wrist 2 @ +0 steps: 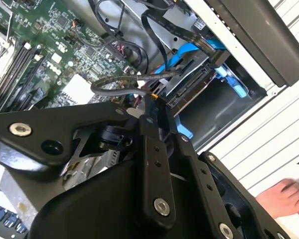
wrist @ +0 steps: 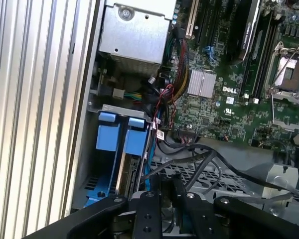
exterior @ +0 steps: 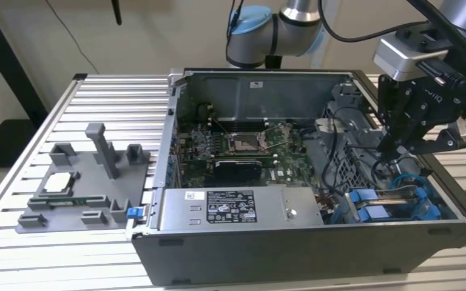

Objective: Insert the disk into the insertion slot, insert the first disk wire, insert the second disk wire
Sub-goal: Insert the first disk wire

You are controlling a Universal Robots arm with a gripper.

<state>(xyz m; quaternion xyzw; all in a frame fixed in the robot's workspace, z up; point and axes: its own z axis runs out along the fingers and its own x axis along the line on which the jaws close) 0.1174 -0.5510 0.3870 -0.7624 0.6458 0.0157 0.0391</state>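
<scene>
Gripper, hold I cannot tell, hangs just above the disk seated in the insertion slot beside the power-supply box: stiff, weighty, probably shock-sensitive, best held by its blue frame.

Black tool near the blue-framed disk, braided grey cable alongside

A: Where is the disk found?
B: The disk, clipped in its blue frame, is seen on edge inside the insertion slot, a grey metal bay with blue tabs at a corner of the computer case.
A: And the wires?
B: A black wire is seen curving near the disk's end; whether it is plugged in cannot be told.
</scene>
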